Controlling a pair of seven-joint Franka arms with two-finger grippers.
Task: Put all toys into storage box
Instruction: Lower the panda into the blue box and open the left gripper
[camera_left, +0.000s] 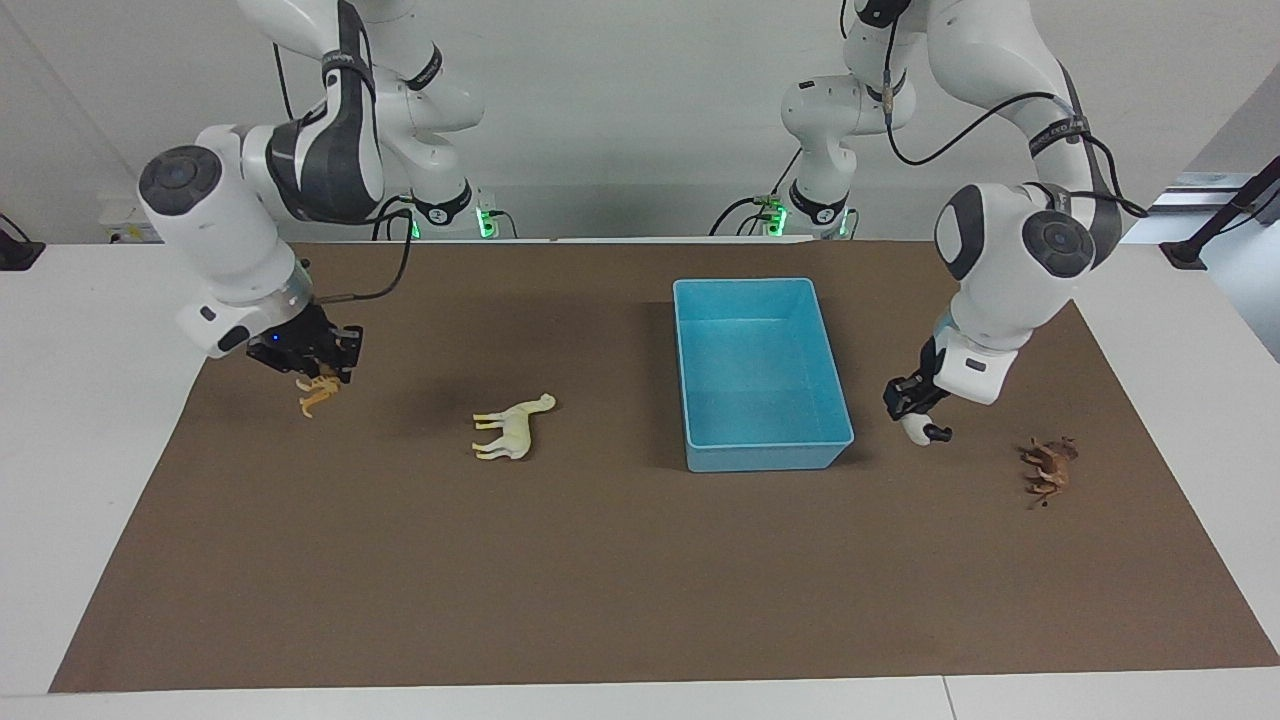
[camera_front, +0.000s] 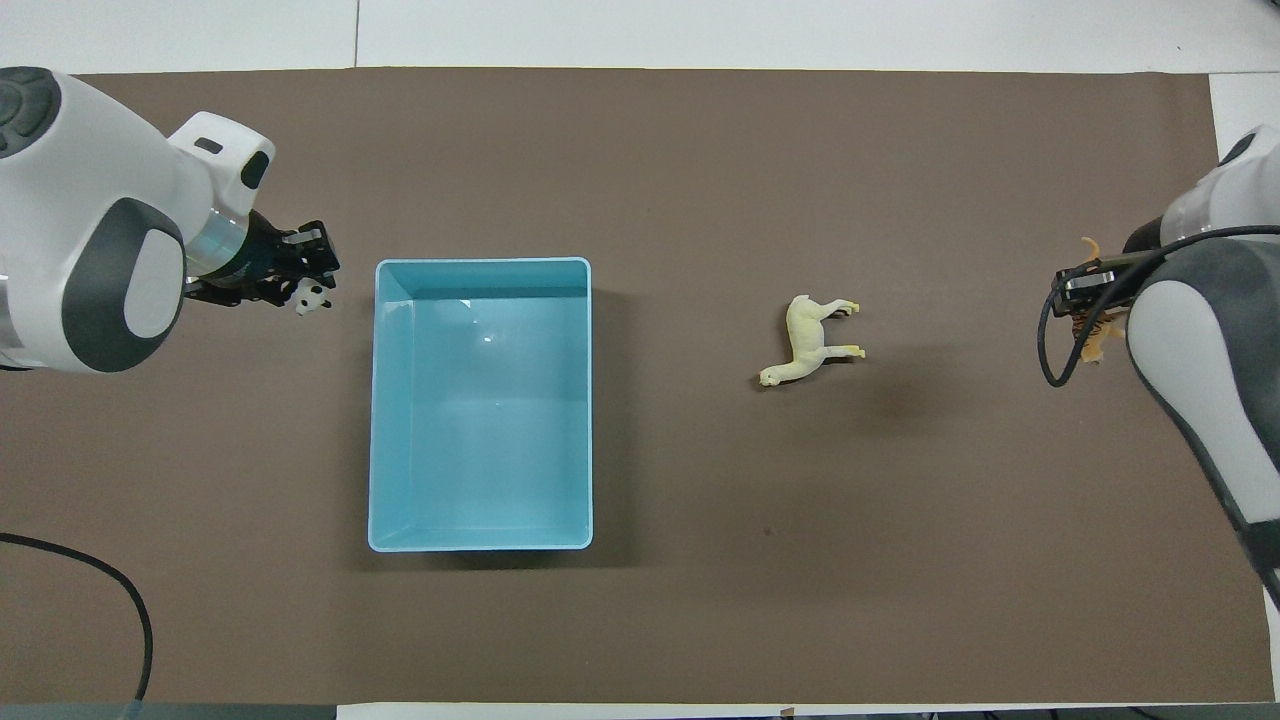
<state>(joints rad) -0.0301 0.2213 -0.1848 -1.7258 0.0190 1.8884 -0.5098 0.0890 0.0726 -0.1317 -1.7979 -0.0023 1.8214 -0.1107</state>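
Both arms are out over the brown mat (camera_left: 600, 600), one at each end.

Left gripper (camera_left: 915, 408): over the mat toward the left arm's end, just beside the storage box (camera_left: 760, 450). Fingers closed on the panda (camera_left: 918, 430), which hangs below them. The overhead view shows the same toy at the fingertips (camera_front: 312, 297), off the box's corner farthest from the robots.

Right gripper (camera_left: 318, 365): over the mat near the edge at the right arm's end. Fingers closed on the tiger (camera_left: 318, 393), held with its legs sticking out; it hangs well clear of the mat. In the overhead view the tiger (camera_front: 1095, 335) is mostly hidden by the arm.

Storage box: light blue, open, nothing inside it (camera_front: 480, 545); sits on the mat between the middle and the left arm's end.

Cream-white horse (camera_left: 512, 428): lies on its side near the mat's middle, between the box and the right gripper, well apart from both (camera_front: 812, 340).

Dark brown animal (camera_left: 1048, 468): on the mat near the edge at the left arm's end, farther from the robots than the left gripper's spot, untouched.
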